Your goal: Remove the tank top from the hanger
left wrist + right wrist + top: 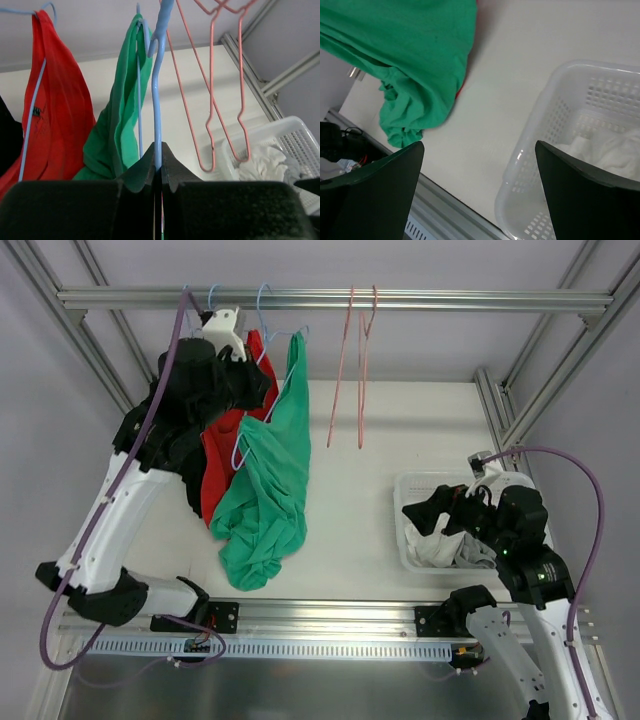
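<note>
A: The left gripper [158, 165]?
B: Clenched on a blue hanger [156, 100] under the rail [450, 300]. The green tank top [270, 480] hangs beside it; how its straps attach is unclear.
A: The right gripper [479, 145]?
B: Jaws released, well away from the rail.

Pink hangers [361, 390] hang from the rail [450, 300], and a white basket [525, 150] holds cloth [600, 150].
</note>
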{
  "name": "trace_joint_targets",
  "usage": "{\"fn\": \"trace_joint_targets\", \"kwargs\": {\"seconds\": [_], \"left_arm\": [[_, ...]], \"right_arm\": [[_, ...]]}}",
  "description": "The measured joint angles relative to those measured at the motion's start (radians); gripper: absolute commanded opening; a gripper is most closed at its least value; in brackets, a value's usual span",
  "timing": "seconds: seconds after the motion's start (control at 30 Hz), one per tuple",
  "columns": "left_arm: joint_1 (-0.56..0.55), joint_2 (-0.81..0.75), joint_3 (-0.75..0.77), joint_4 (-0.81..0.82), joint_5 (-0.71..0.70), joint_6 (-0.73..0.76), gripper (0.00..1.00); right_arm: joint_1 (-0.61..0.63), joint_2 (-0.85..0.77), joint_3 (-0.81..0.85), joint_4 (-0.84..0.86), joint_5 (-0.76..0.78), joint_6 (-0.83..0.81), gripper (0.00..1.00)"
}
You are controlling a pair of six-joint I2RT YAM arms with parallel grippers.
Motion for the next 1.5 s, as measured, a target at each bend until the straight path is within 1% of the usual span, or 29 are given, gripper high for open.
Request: {"fn": "trace_joint_targets", "kwargs": {"seconds": [0.2, 0.3, 0.4, 0.5, 0.6, 0.73, 0.8, 0.83, 0.93, 1.0, 1.03, 1.1, 1.17, 1.23, 1.37, 1.4, 1.43, 1.5], "left_arm": [[-0.009, -0.279, -0.286, 0.088, 0.033, -0.012, 0.00], [-0.009, -0.397, -0.411, 0.126, 0.066, -0.026, 0.00], [-0.009, -0.523, -0.574, 0.163, 0.126, -0.048, 0.00], [-0.010, -0.647, -0.741, 0.154, 0.186, -0.060, 0.00], [-0.010, -0.782, -0.901, 0.127, 0.277, -0.064, 0.00], [-0.010, -0.931, -1.051, 0.105, 0.440, -0.086, 0.00], [-0.010, -0.976, -1.114, 0.103, 0.535, -0.098, 0.00], [-0.010, -0.990, -1.141, 0.104, 0.576, -0.105, 0.00], [-0.014, -1.011, -1.192, 0.094, 0.663, -0.127, 0.00], [-0.015, -1.019, -1.198, 0.087, 0.702, -0.143, 0.00], [-0.015, -1.022, -1.198, 0.090, 0.720, -0.148, 0.00], [-0.015, -1.022, -1.197, 0.096, 0.743, -0.154, 0.00], [-0.015, -1.015, -1.197, 0.101, 0.759, -0.164, 0.00], [-0.015, -1.001, -1.197, 0.104, 0.771, -0.170, 0.00], [-0.015, -0.979, -1.197, 0.105, 0.776, -0.178, 0.00], [-0.015, -0.978, -1.197, 0.105, 0.777, -0.182, 0.00], [-0.015, -0.978, -1.197, 0.105, 0.778, -0.186, 0.00], [-0.015, -0.979, -1.197, 0.106, 0.782, -0.195, 0.00]], "right_arm": [[0.000, -0.004, -0.071, 0.122, -0.179, 0.010, 1.00], [0.000, -0.003, -0.095, 0.167, -0.225, 0.024, 0.99], [0.002, -0.004, -0.138, 0.242, -0.274, 0.066, 0.99], [0.026, -0.004, -0.193, 0.333, -0.291, 0.115, 1.00], [0.088, -0.011, -0.249, 0.416, -0.283, 0.151, 0.98], [0.239, -0.043, -0.363, 0.556, -0.205, 0.182, 0.94], [0.328, -0.031, -0.414, 0.625, -0.143, 0.188, 0.91], [0.379, -0.017, -0.435, 0.660, -0.103, 0.190, 0.86], [0.524, 0.071, -0.459, 0.748, 0.041, 0.184, 0.84], [0.610, 0.146, -0.459, 0.808, 0.140, 0.166, 0.80], [0.649, 0.185, -0.458, 0.837, 0.193, 0.155, 0.77], [0.697, 0.259, -0.450, 0.882, 0.261, 0.135, 0.74], [0.726, 0.349, -0.424, 0.912, 0.312, 0.116, 0.71], [0.750, 0.441, -0.389, 0.937, 0.360, 0.100, 0.70], [0.774, 0.555, -0.349, 1.004, 0.423, 0.077, 0.68], [0.777, 0.576, -0.341, 1.015, 0.434, 0.071, 0.65], [0.777, 0.593, -0.333, 1.023, 0.446, 0.065, 0.59], [0.778, 0.623, -0.317, 1.043, 0.468, 0.053, 0.53]]}}
